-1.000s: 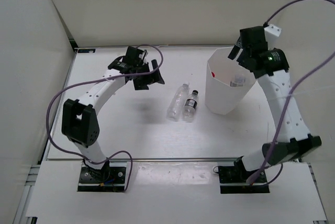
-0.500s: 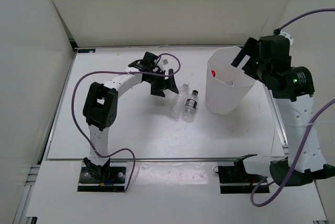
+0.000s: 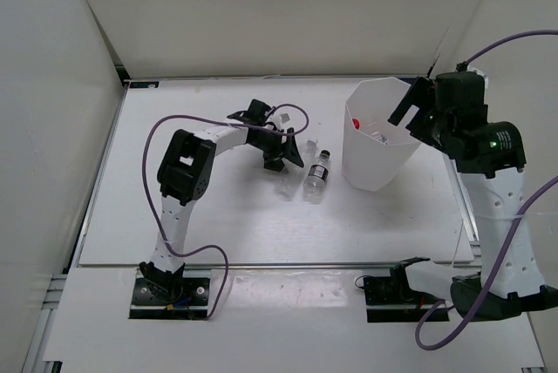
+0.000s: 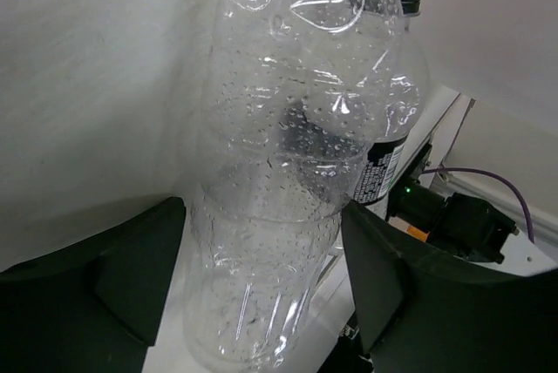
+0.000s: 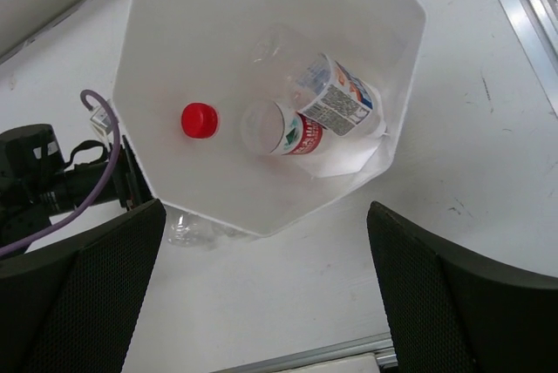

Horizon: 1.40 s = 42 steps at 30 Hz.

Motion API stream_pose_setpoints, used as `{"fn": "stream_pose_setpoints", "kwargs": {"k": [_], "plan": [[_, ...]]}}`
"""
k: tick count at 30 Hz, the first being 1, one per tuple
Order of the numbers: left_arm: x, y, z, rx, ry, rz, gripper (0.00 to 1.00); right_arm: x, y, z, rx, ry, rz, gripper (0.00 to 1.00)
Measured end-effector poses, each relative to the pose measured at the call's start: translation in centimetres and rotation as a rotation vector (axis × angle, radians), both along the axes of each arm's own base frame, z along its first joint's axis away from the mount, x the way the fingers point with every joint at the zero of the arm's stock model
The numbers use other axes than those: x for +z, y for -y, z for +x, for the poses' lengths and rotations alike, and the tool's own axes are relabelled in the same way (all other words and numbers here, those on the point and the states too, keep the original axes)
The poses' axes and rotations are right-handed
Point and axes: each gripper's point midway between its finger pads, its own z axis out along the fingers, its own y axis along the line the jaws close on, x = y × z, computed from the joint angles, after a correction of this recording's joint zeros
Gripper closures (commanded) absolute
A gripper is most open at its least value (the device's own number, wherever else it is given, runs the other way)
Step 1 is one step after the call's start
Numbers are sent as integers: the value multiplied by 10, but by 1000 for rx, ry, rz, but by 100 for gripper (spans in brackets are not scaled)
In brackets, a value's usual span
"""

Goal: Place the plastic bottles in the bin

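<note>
our left gripper (image 4: 261,216) spreads its matte black fingers around a clear, droplet-beaded plain bottle (image 4: 288,111) lying mid-bench, just beside the black-capped bottle (image 3: 317,174). our right gripper (image 5: 266,207) gapes above the white faceted bin (image 5: 218,24) near the right edge; two labelled bottles (image 5: 336,103) lie inside it.

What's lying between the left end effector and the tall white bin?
A small clear black-capped plastic bottle, lying on its side; the top view shows it.

Overhead + R-wrist cams: shared bin (image 3: 371,168)
</note>
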Motion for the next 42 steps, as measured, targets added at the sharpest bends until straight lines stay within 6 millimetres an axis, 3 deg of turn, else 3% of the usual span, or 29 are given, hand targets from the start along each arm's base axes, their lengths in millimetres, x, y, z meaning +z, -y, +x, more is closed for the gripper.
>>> {"fn": "stream_pose_setpoints", "kwargs": {"k": [2, 4, 6, 10, 12, 15, 17, 19, 22, 25, 27, 30, 34, 36, 40, 41, 42], "plan": [[-2, 4, 2, -5, -8, -16, 29, -5, 5, -2, -14, -10, -5, 0], [-1, 8, 3, -9, -24, -40, 50, -11, 8, -4, -20, -28, -8, 0], [0, 11, 3, -12, -23, -51, 62, -16, 7, -5, -16, -45, -8, 0], [3, 12, 6, 1, -6, -39, 65, -19, 6, -3, -12, -56, -8, 0], [7, 10, 13, 33, 6, -17, 61, -20, 6, -2, -14, -59, -9, 0], [35, 12, 46, 111, 77, -2, 53, -20, 6, -2, -21, -60, -6, 0], [77, 14, 84, 185, 192, -18, 51, -20, 7, -1, -33, -59, 1, 0], [133, 14, 117, 258, 335, -57, 50, -20, 10, -2, -57, -57, 13, 0], [241, 9, 154, 361, 564, -166, 50, -23, 20, -7, -109, -55, 33, 0], [333, 0, 162, 435, 747, -275, 51, -22, 30, -18, -154, -41, 50, 0], [376, -1, 155, 460, 833, -341, 53, -18, 36, -25, -179, -19, 64, 0], [418, 15, 139, 453, 904, -454, 53, -10, 42, -34, -205, 18, 76, 0], [436, 66, 117, 392, 928, -593, 53, -2, 49, -42, -230, 51, 71, 0], [422, 105, 100, 340, 899, -635, 53, 0, 52, -44, -242, 59, 59, 0], [394, 156, 71, 258, 844, -648, 47, 3, 59, -50, -267, 77, 39, 0], [386, 168, 61, 232, 830, -647, 45, 5, 61, -53, -273, 83, 35, 0], [377, 179, 52, 211, 819, -641, 35, 5, 63, -56, -278, 88, 32, 0]]}}
